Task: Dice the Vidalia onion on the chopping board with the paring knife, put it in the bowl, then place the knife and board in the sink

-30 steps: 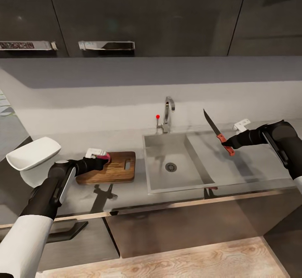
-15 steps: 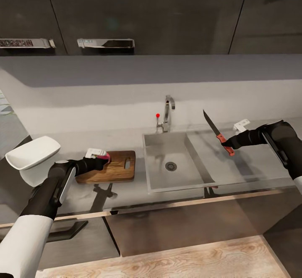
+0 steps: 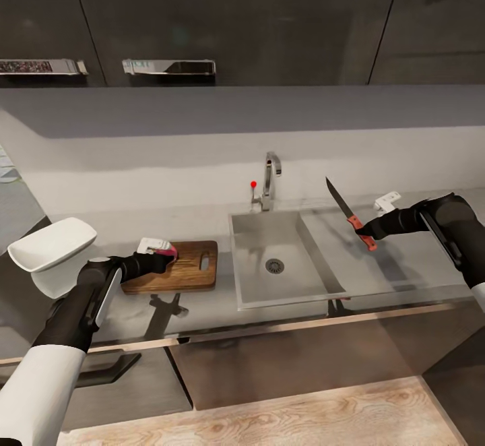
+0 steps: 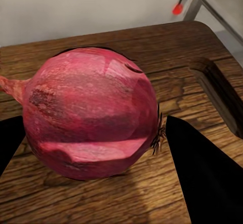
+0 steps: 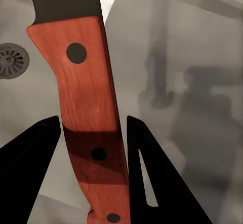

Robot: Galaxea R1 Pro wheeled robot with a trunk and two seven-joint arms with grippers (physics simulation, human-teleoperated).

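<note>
Our left pincer (image 3: pixel 160 255) is closed around the Vidalia onion (image 4: pixel 91 117), its 2 dark fingers (image 4: pixel 202 176) pressed to either side of the red-skinned bulb, which rests on the chopping board (image 3: pixel 188 267). Compared with 1 second ago we see no shift in either arm; only the camera has tipped a little, so the cabinet handles (image 3: pixel 168 67) sit slightly higher in the head view. Our right pincer (image 3: pixel 369 234) grips the paring knife (image 3: pixel 350 213) by its orange-red handle, held in the air above the drainboard side of the sink (image 3: pixel 286 257), blade tilted up and back toward the wall. From the right wrist view the handle (image 5: pixel 88 117) is clamped between both fingers, with the round drain (image 5: pixel 11 59) to the left of it. On the tabletop (image 3: pixel 202 308) the board lies just left of the basin, its slot-shaped hole nearest the sink. At the left edge the bowl (image 3: pixel 52 247) shows beside our left forearm; whether it rests on the tabletop we cannot tell. Behind the basin stands the chrome tap (image 3: pixel 271 180) with its red knob (image 3: pixel 253 185). Nothing lies between board and sink.
</note>
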